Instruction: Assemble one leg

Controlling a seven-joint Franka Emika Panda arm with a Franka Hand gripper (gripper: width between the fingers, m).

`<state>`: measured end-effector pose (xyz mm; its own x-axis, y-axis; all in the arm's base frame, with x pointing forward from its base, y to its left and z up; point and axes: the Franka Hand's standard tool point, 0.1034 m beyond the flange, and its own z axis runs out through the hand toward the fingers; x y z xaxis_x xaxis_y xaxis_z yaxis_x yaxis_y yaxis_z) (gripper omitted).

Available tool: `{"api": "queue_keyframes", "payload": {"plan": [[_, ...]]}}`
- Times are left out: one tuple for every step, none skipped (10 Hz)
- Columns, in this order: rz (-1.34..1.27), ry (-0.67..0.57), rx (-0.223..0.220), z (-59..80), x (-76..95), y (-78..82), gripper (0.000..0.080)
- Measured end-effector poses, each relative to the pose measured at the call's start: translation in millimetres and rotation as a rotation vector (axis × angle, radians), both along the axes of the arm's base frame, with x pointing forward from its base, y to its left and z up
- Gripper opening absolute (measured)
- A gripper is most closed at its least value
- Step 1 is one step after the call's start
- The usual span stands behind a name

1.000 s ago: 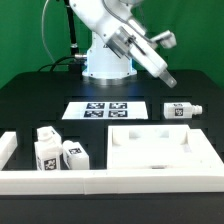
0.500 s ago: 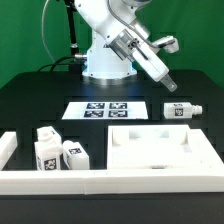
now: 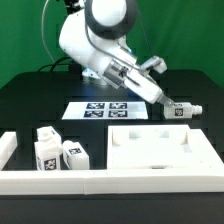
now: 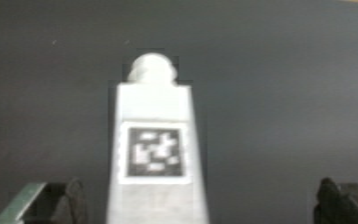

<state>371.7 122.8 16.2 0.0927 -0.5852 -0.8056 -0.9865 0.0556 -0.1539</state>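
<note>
The leg, a white square post with a marker tag and a narrow stub at one end, lies on the black table at the exterior view's right. My gripper hangs just over its end nearer the marker board. In the wrist view the leg lies lengthwise between my open fingers, closer to one finger than the other, with its stub pointing away. My gripper is open and holds nothing.
The marker board lies mid-table. Three more white tagged posts stand at the front left. A large flat white slab lies at the front right. A long white wall runs along the front.
The arm has swung down. The gripper has dropped a little to just over the leg. The leg has not moved.
</note>
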Motion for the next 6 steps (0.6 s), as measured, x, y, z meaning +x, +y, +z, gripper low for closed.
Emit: {"api": "queue_keyframes", "payload": {"plan": [[0.007, 0.017, -0.018, -4.3, -3.1, 1.6, 0.0648], [0.002, 0.013, -0.018, -3.3, -1.6, -0.4, 0.0648], [0.0, 0.015, -0.018, -4.0, -2.0, -1.3, 0.0648], [-0.001, 0.016, -0.019, -4.4, -2.3, -1.6, 0.0648], [-0.003, 0.015, 0.015, -3.3, -2.9, 0.3, 0.0648], [-0.026, 0.023, 0.09, -6.3, -4.6, 0.2, 0.0648]]}}
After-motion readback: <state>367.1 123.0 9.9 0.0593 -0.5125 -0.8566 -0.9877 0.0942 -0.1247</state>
